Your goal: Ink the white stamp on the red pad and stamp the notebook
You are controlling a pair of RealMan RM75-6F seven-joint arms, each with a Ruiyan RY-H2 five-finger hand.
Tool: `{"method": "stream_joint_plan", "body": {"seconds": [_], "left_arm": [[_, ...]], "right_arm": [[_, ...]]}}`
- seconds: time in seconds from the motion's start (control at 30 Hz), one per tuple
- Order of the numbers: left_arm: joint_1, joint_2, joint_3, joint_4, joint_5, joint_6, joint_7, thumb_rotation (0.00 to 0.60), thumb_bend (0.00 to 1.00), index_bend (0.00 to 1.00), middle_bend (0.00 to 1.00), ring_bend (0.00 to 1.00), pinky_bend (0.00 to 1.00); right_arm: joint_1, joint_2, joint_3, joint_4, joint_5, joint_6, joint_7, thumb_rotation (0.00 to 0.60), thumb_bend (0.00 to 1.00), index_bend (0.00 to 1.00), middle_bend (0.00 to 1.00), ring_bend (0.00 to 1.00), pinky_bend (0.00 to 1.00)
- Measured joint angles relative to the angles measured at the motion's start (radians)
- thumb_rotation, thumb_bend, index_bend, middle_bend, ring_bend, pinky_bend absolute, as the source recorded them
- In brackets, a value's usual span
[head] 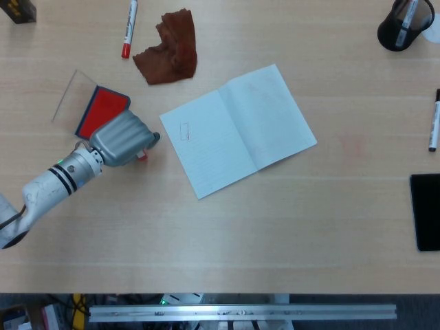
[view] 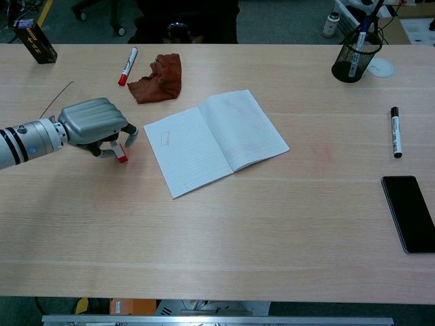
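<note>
My left hand (head: pixel 124 137) (view: pixel 95 122) is curled around the white stamp (head: pixel 141 155) (view: pixel 120 153), whose red end points down just above or on the table. The hand sits just right of the red ink pad (head: pixel 102 108), whose clear lid (head: pixel 71 96) lies open to the pad's left. In the chest view the hand hides the pad. The open notebook (head: pixel 237 129) (view: pixel 216 139) lies a short way to the right of the stamp. Its left page bears a small red rectangular stamp mark (head: pixel 183 131) (view: pixel 164 138). My right hand is out of both views.
A brown cloth (head: pixel 168 48) (view: pixel 158 78) and a red marker (head: pixel 128 29) lie beyond the pad. A mesh pen cup (head: pixel 402 24), a black marker (head: pixel 434 120) and a black phone (head: pixel 426 210) are at the far right. A dark box (view: pixel 32 41) stands at the back left.
</note>
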Motion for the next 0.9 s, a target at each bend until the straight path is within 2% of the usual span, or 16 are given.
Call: {"method": "stream_joint_plan", "body": {"seconds": [0.5,0.9], "left_arm": [[-0.003,-0.006,0.004,0.012,-0.006,0.001,-0.007,0.600,0.26,0.54,1.00,1.00,1.00],[-0.004,-0.006,0.004,0.009,-0.013,-0.005,0.001,0.600,0.26,0.54,1.00,1.00,1.00]], "right_arm": [[0.002,0.000,0.001,-0.001,0.001,-0.005,-0.002,0.600,0.05,0.30,0.41,0.35,0.47],[0.000,0.000,0.000,0.000,0.001,-0.005,0.001,0.600,0.05,0.30,0.41,0.35,0.47]]}}
